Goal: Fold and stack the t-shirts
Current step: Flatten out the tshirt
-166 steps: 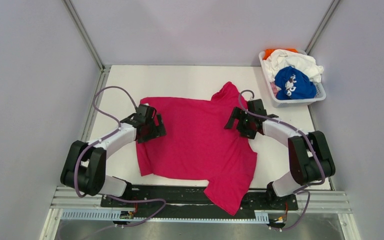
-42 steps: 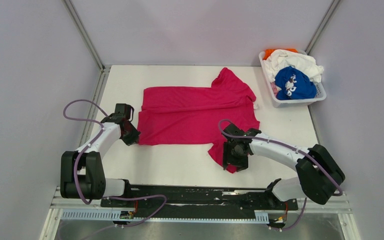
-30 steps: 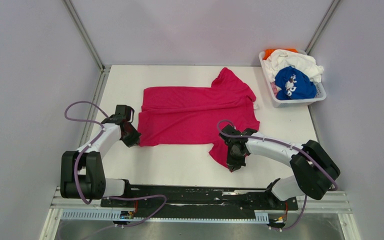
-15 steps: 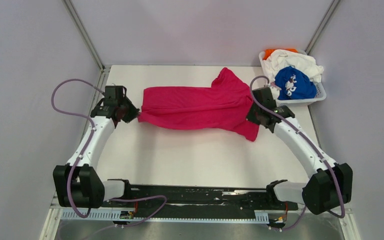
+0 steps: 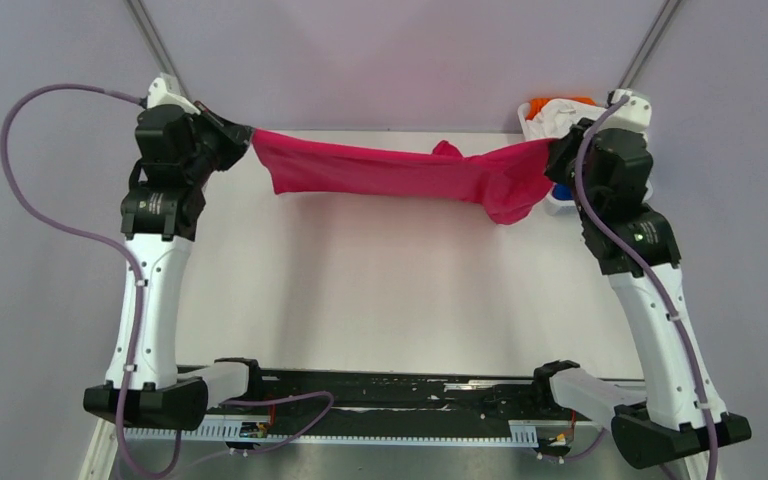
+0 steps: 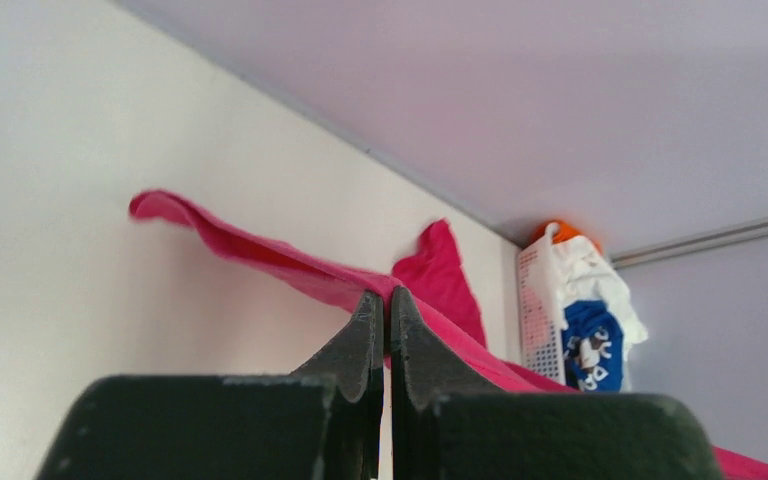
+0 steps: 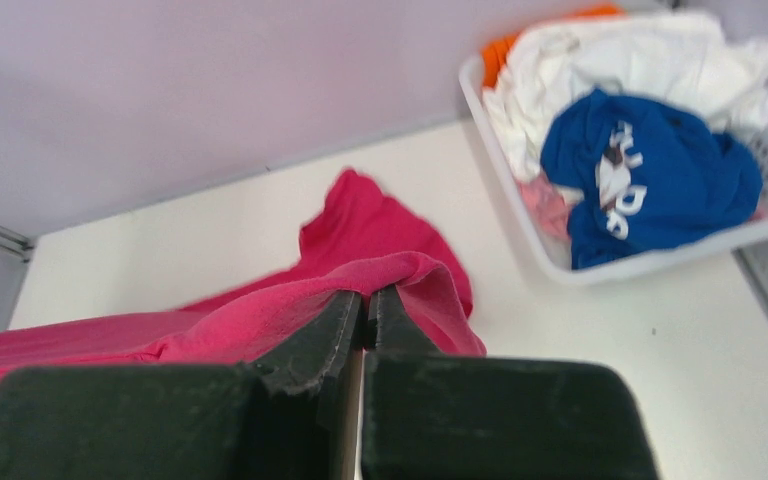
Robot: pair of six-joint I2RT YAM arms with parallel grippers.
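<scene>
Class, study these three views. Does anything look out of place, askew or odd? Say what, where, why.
The pink shirt hangs in the air, stretched between the left gripper and right gripper above the table. It is bunched into a sagging band, one end drooping near the basket, not flat for folding.

Pink shirt [image 5: 390, 172] stretched taut across upper frame bars passage; basket [image 7: 600, 272] upper right; table [image 5: 390, 300] centre open.

- Four shirts: magenta t-shirt [image 5: 390, 170], blue t-shirt [image 7: 660, 180], white t-shirt [image 7: 640, 50], orange t-shirt [image 7: 500, 48]
- One white slotted basket [image 7: 610, 270]
- Two arms: left arm [image 5: 155, 290], right arm [image 5: 650, 300]
- Two claws: left claw [image 6: 381, 297], right claw [image 7: 365, 295]
- One bench [image 5: 390, 290]
</scene>
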